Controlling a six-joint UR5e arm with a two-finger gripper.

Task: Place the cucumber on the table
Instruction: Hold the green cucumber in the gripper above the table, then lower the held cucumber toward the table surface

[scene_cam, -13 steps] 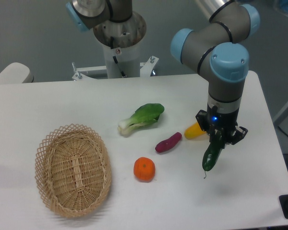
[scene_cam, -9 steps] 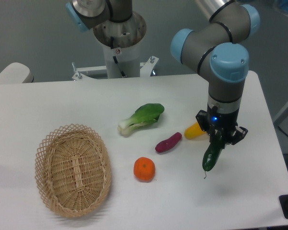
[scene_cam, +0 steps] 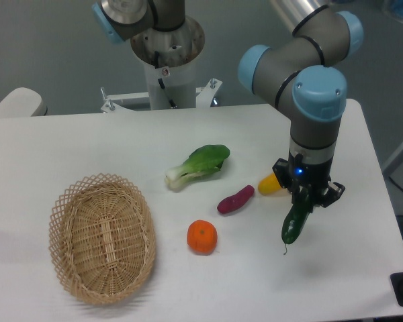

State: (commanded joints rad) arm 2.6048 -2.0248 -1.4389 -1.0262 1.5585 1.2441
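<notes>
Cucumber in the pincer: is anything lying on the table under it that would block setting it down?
Nothing visible does. The cucumber hangs from the pincer, stem tail down, over bare white table. The nearest things, the yellow item and the purple sweet potato, lie off to the side, not beneath it.

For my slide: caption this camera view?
Robot hand holds a cucumber upright above the white table.
</notes>
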